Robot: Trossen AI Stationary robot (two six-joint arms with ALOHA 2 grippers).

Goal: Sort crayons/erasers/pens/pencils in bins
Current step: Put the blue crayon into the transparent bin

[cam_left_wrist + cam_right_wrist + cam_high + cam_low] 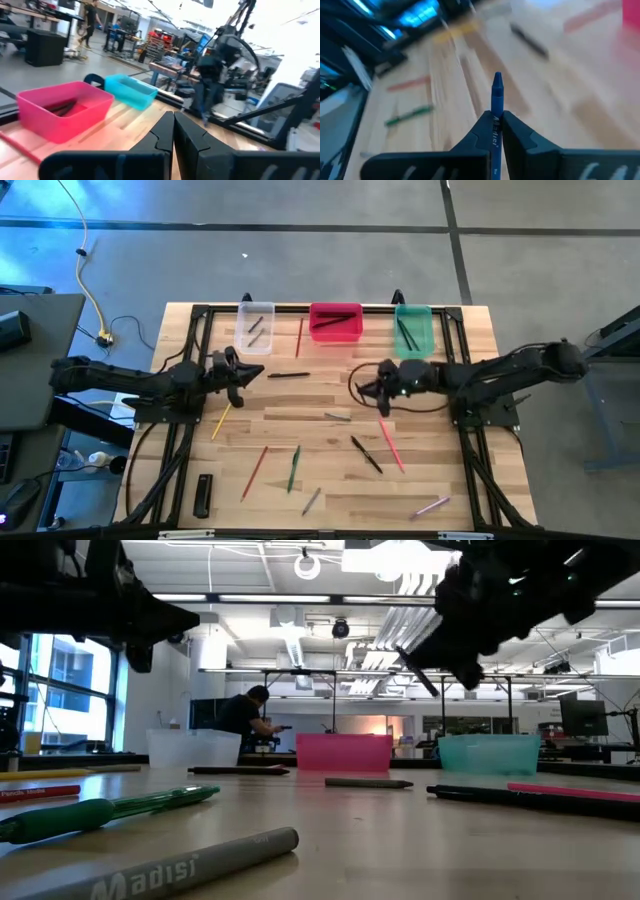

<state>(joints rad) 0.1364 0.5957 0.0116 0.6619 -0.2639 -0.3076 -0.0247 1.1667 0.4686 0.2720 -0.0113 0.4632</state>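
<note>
My right gripper (494,131) pinches a blue crayon (496,97) above the table (430,470); my left gripper (173,131) hangs closed, empty.

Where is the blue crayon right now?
The thin blue crayon is pinched in the right gripper, held above the wooden table's middle, in front of the pink bin's right edge.

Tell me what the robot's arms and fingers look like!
Both arms are dark, almost black, and built from jointed segments. The left arm and right arm reach in from opposite sides of the table. A black cable loops beside the right gripper, and a small green light glows on its wrist. Each gripper's fingers are black, flat and tapered, like wedges.
</note>
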